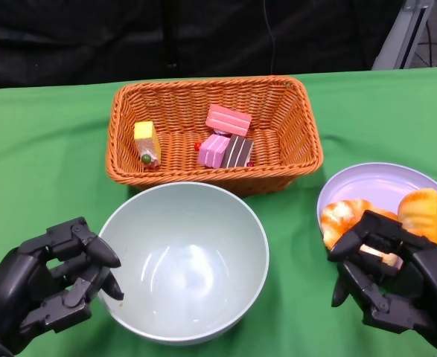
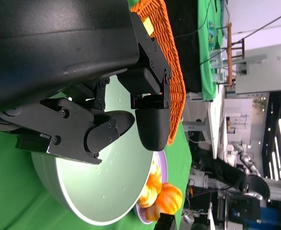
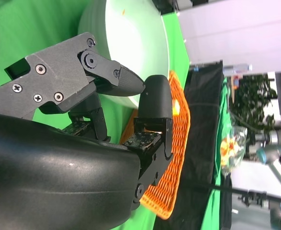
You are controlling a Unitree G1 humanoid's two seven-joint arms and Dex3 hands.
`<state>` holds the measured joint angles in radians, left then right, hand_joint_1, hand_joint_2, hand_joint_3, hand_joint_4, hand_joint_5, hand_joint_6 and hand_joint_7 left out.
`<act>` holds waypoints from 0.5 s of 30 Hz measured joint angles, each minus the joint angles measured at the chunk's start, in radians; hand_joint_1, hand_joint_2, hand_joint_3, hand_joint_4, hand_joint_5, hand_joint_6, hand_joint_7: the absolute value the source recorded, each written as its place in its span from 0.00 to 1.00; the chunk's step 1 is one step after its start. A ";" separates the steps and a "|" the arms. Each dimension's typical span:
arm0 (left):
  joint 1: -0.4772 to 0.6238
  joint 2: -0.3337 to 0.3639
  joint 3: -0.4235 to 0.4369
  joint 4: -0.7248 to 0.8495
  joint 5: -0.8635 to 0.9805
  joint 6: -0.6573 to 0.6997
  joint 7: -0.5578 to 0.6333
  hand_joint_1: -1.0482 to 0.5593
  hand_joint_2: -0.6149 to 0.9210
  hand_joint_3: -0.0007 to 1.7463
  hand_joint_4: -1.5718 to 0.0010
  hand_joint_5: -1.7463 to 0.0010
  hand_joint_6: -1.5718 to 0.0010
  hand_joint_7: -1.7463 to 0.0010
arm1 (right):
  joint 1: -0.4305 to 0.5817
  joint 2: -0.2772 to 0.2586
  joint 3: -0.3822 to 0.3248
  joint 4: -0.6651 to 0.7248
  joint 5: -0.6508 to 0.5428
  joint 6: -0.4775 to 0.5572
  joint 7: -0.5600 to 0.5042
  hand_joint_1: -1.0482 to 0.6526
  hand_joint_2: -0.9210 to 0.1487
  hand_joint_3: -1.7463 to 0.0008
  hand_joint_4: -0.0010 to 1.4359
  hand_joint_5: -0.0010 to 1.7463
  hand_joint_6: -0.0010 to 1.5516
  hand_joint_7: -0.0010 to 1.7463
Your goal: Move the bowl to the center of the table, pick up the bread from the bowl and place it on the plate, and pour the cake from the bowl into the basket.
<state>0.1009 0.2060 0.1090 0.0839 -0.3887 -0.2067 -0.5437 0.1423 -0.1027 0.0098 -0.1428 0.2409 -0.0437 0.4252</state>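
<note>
Item one: bowl, pale green, standing upright and empty at the middle of the worktop, just in front of the basket. Item two: basket, orange wicker, holding four cake pieces — yellow, pink, pink, and dark-striped. Item three: plate, lilac, to the bowl's right, carrying the bread in two or three golden pieces. Left robot hand: fingers curled in, holding nothing, beside the bowl's rim; whether it touches the rim you cannot tell. Right robot hand: fingers curled, empty as far as shown, at the plate's near edge and overlapping the bread from above. You may judge all three steps finished, since bread and cake already lie where the task wants them; the next move calls only for drawing both hands clear without nudging bowl or plate. Surface: green cloth. Room: black drape behind, with stands and equipment beyond.
</note>
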 measured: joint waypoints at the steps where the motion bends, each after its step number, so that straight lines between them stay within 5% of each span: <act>1: 0.001 0.001 0.000 -0.006 0.001 0.000 -0.005 0.59 0.81 0.56 0.56 0.04 0.55 0.18 | 0.003 -0.003 0.004 -0.011 -0.010 0.001 -0.002 0.51 0.23 0.54 0.47 0.92 0.40 0.79; 15: 0.067 0.014 -0.026 -0.158 0.004 0.055 -0.025 0.62 0.81 0.63 0.54 0.04 0.56 0.16 | 0.039 -0.025 0.038 -0.114 -0.014 0.011 -0.004 0.49 0.29 0.50 0.51 0.91 0.44 0.78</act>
<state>0.1681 0.2200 0.0832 -0.0742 -0.3842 -0.1521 -0.5692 0.1809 -0.1273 0.0477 -0.2569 0.2264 -0.0325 0.4208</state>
